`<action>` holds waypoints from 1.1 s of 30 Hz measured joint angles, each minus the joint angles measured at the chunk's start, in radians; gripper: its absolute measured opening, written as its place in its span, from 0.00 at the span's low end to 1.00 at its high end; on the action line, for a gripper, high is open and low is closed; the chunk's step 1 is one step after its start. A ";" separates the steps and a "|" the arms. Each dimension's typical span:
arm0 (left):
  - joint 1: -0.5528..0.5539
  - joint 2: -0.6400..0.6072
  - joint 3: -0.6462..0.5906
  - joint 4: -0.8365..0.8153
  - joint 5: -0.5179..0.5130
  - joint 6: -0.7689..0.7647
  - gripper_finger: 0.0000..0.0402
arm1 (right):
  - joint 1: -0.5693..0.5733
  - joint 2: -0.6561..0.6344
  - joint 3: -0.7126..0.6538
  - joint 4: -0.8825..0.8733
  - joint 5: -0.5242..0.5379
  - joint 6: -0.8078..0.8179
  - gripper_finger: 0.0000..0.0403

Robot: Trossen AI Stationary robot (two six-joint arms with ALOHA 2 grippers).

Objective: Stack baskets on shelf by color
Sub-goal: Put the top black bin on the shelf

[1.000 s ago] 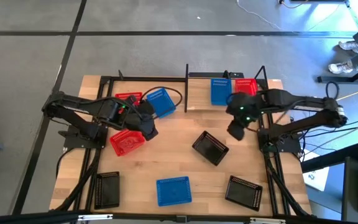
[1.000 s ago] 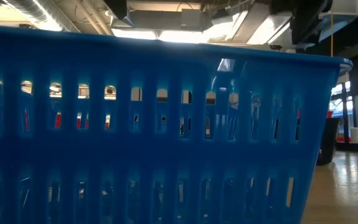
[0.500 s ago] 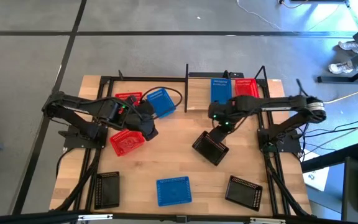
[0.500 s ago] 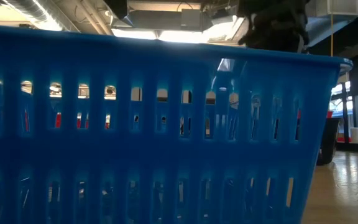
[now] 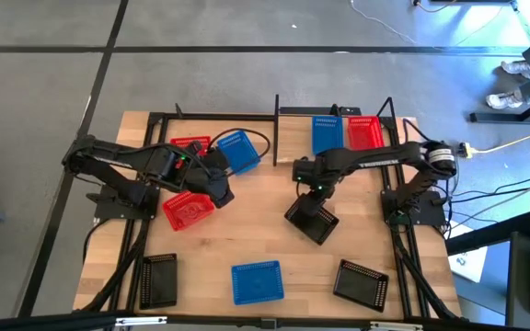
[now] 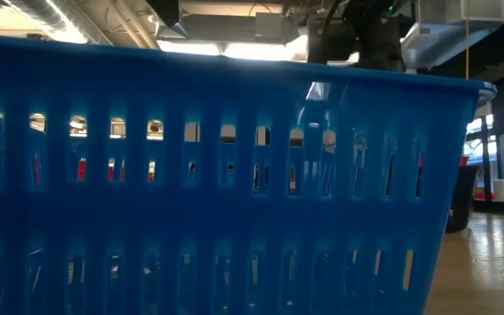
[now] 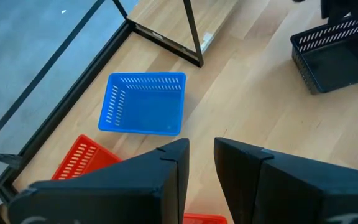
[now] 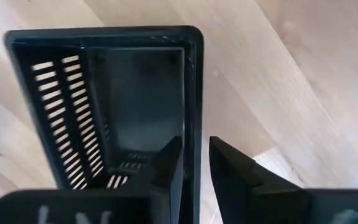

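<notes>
**Straddling a black basket's rim at mid-table**

Lying tilted on the wooden table (image 5: 265, 244), the black basket (image 5: 312, 219) sits below my right gripper (image 5: 306, 180), whose slightly parted fingers (image 8: 169, 163) straddle one wall without visibly pinching it. On the shelf (image 5: 277, 124) stand a blue basket (image 5: 327, 134) and a red basket (image 5: 364, 131) side by side. My left gripper (image 5: 221, 187), fingers nearly together and empty, waits near another blue basket (image 5: 239, 151).

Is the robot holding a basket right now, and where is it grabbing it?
Not yet. The right tool sits open astride the black basket's side wall. The left tool holds nothing.
</notes>
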 joint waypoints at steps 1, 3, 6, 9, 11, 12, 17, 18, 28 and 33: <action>0.000 0.000 0.000 0.000 0.000 0.000 0.17 | 0.000 0.009 0.000 0.007 0.000 -0.003 0.19; 0.000 0.000 0.000 0.000 0.004 0.000 0.17 | 0.000 0.026 0.000 0.013 0.003 -0.003 0.19; 0.000 0.000 0.000 0.000 0.025 0.000 0.17 | 0.000 0.050 0.000 0.015 0.007 -0.005 0.19; 0.000 0.000 0.000 0.000 0.038 0.000 0.17 | 0.000 0.067 0.000 0.022 0.009 -0.019 0.19; 0.000 0.000 0.000 0.000 0.039 0.000 0.17 | 0.000 0.082 0.000 0.040 0.012 -0.040 0.19; 0.000 0.000 0.000 0.000 0.040 0.000 0.17 | 0.000 0.090 0.000 0.047 0.022 -0.042 0.19; 0.000 0.000 0.000 0.000 0.041 0.000 0.17 | -0.001 0.125 0.000 0.092 0.060 -0.117 0.18; 0.000 0.000 0.000 0.000 0.041 0.001 0.17 | -0.003 0.126 0.000 0.092 0.060 -0.123 0.16; -0.003 0.000 0.001 0.000 0.041 0.045 0.17 | -0.021 0.069 0.095 -0.003 0.061 -0.075 0.01; -0.014 0.000 0.001 0.004 0.040 0.112 0.17 | -0.044 0.026 0.231 -0.113 0.156 -0.049 0.01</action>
